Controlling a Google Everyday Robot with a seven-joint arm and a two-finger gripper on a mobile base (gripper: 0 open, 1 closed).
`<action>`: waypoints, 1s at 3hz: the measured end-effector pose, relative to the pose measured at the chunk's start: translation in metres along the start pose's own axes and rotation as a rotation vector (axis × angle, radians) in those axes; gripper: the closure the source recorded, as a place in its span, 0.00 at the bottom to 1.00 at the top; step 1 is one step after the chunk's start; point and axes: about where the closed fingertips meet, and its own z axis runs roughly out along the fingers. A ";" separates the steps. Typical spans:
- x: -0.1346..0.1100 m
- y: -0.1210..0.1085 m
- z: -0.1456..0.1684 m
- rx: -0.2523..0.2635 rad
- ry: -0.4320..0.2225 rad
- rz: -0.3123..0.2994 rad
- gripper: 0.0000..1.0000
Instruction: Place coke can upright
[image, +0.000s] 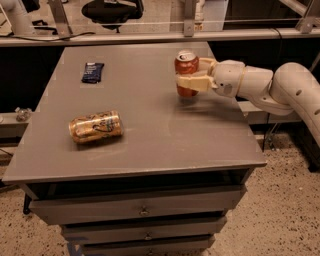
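Observation:
The coke can (186, 65) is red-orange with a silver top. It is held upright just above the grey table (145, 130) near its right side. My gripper (192, 76) reaches in from the right on the white arm (270, 87), and its cream fingers (192, 83) are shut on the can's middle. The can's bottom is still a little above the tabletop.
A gold patterned can (95, 127) lies on its side at the table's front left. A dark blue snack packet (92, 72) lies at the back left. The table has drawers below. A counter rail and a chair stand behind it.

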 end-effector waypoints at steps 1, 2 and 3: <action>0.016 0.003 -0.004 0.002 -0.003 0.022 1.00; 0.028 0.001 -0.010 0.013 -0.001 0.061 0.82; 0.035 0.001 -0.016 0.021 0.004 0.090 0.59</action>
